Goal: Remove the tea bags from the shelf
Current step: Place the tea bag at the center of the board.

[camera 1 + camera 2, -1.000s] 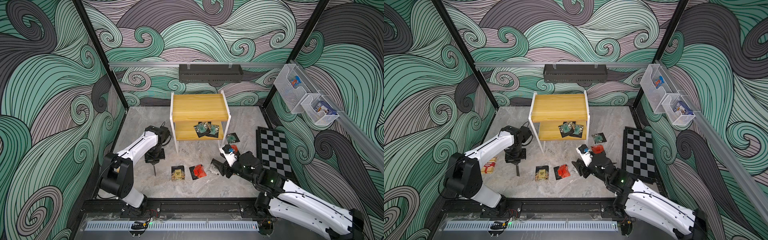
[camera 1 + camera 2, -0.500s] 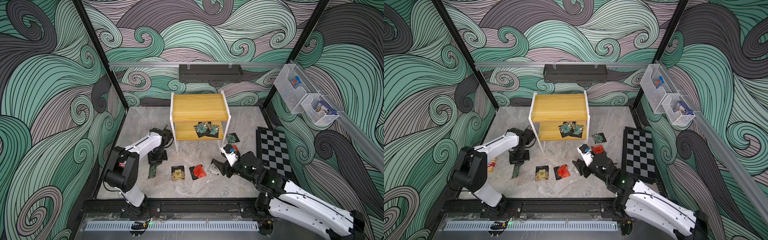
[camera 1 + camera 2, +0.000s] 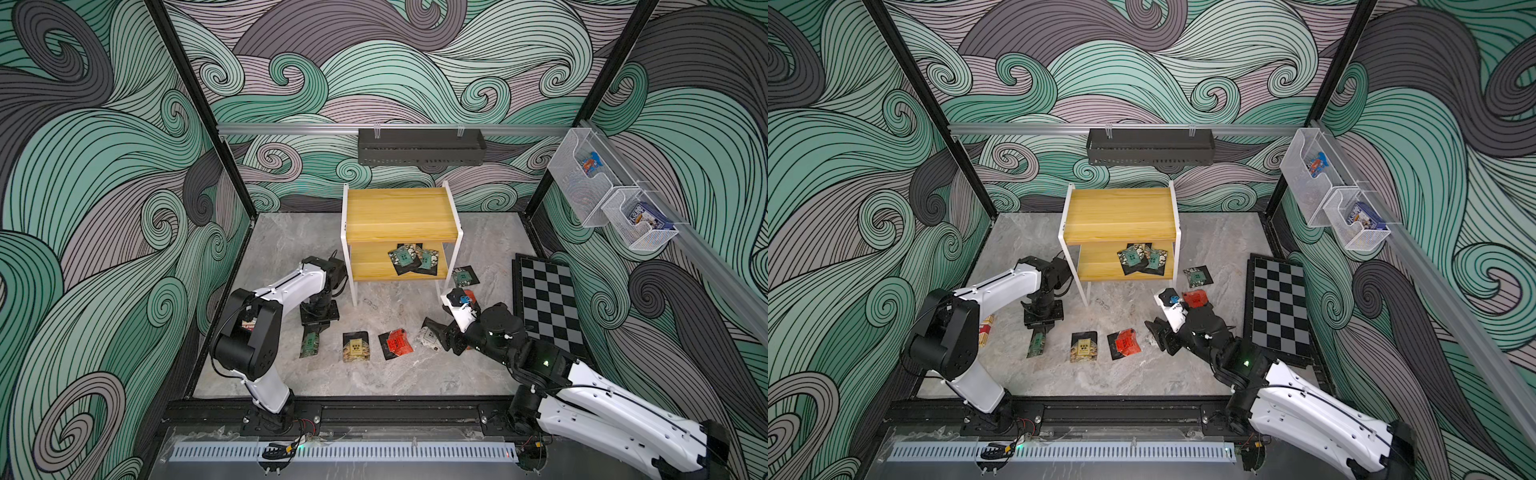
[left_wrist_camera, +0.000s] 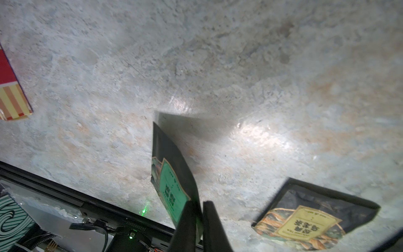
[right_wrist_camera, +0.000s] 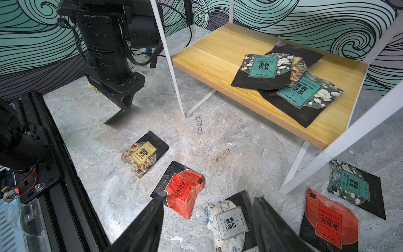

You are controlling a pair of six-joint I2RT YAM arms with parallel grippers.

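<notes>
The shelf (image 3: 399, 212) has yellow boards; its lower board (image 5: 207, 56) carries overlapping teal tea bags (image 5: 261, 65). My left gripper (image 4: 197, 203) points down left of the shelf, fingers almost together, with a teal tea bag (image 4: 172, 187) standing on edge between them, low over the floor. This held bag (image 3: 309, 345) shows in both top views. My right gripper (image 5: 208, 201) is open above a white tea bag (image 5: 231, 224) lying on the floor. Loose on the floor lie a gold bag (image 3: 355, 347), a red one (image 3: 397, 343), another red (image 5: 329, 222) and a teal one (image 3: 464, 276).
A chessboard (image 3: 548, 307) lies at the right. A dark tray (image 3: 419, 146) hangs on the back wall and clear bins (image 3: 582, 170) on the right wall. A red-and-cream striped box (image 3: 986, 330) sits behind the left arm. The shelf's white legs (image 5: 174, 72) stand between the arms.
The left arm has moved a little to the right, keeping the teal bag low beside the gold bag. The right arm has barely moved.
</notes>
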